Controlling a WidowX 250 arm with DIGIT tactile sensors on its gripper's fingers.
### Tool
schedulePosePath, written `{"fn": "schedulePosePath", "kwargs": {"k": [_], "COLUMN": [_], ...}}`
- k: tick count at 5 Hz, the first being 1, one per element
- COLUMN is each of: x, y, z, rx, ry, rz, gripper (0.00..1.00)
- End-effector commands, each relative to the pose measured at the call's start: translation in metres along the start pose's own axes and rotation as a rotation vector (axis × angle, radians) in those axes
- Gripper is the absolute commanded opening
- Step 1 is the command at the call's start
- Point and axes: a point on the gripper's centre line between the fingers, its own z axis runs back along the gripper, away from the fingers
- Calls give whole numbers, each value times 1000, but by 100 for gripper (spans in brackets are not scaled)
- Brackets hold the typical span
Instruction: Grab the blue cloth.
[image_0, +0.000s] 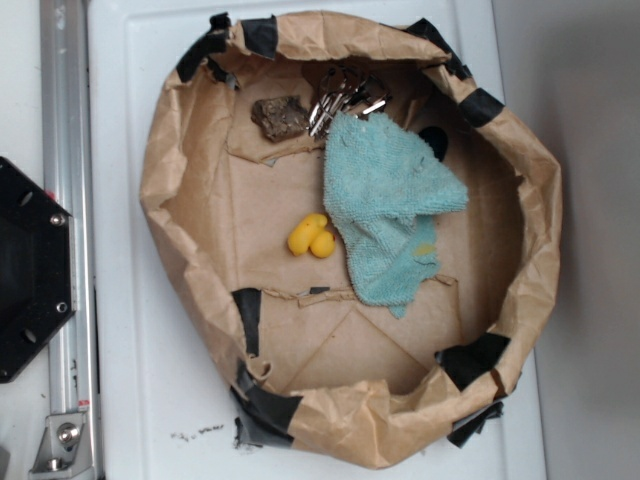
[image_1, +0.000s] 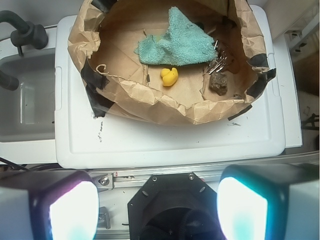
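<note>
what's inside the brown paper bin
A teal-blue terry cloth, a yellow toy, metal clips, a brown lump. Anything under the cloth is hidden.

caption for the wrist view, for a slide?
Open pincer far from paper-walled bin holding blue cloth, yellow toy.

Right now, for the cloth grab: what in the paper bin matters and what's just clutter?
Belongs to the job:
- blue cloth, crumpled inside the paper bin
- gripper, open, far back from the bin

Just lying about:
- yellow toy, beside the cloth's edge
- metal clips, at the cloth's far end
- brown lump
</note>
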Motion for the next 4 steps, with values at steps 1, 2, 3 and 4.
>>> {"fn": "schedulePosePath", "kwargs": {"k": [1,2,3,4], "x": [0,49,94,136], "y": [0,17,15,17], "z": [0,-15,-60,-113], "rx": [0,28,95,147], "ry": [0,-101,-91,-30], "rz": [0,61,58,-6], "gripper": [100,100,100,100]}}
